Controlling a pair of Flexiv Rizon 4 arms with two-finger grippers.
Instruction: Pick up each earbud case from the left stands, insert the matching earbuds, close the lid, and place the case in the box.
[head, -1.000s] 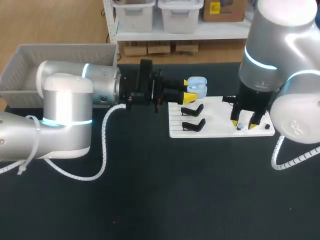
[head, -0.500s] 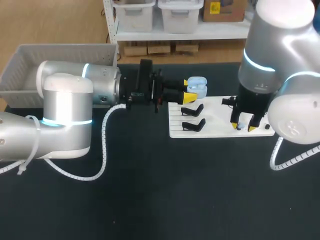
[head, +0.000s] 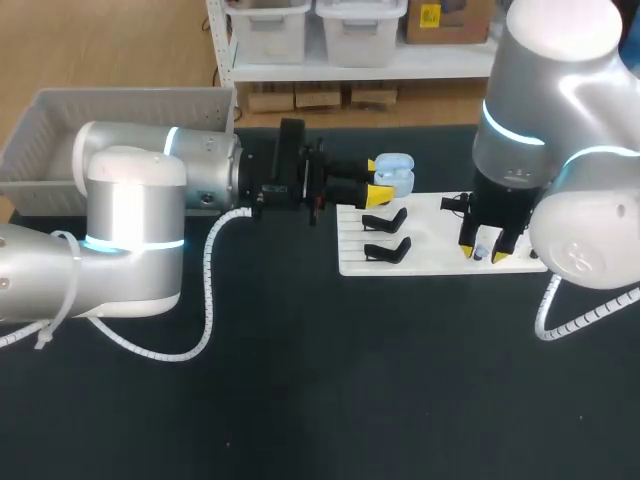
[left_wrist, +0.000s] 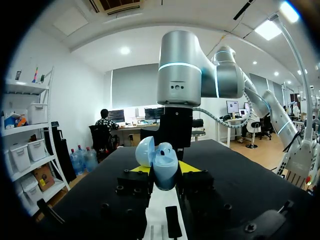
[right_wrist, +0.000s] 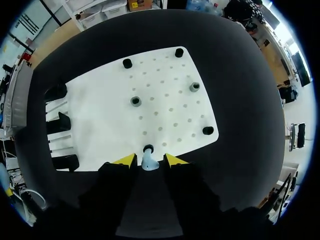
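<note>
Grasping the open blue case (left_wrist: 164, 167) in left gripper (head: 377, 176) at the board's (head: 440, 215) far left corner; closing right gripper on an earbud (right_wrist: 149, 163) above its near edge.

Case (head: 393, 172): pale blue, lid open, pinched betw. left gripper (head: 381, 182) tips, just past white board (head: 440, 262) far-left corner.
Earbud (right_wrist: 149, 163): pale blue-white, betw. right gripper (right_wrist: 149, 160) tips, beside black peg near board edge.
Stands (head: 385, 220): 3, black, on board's left part.
Box (head: 60, 120): grey, far left.
</note>
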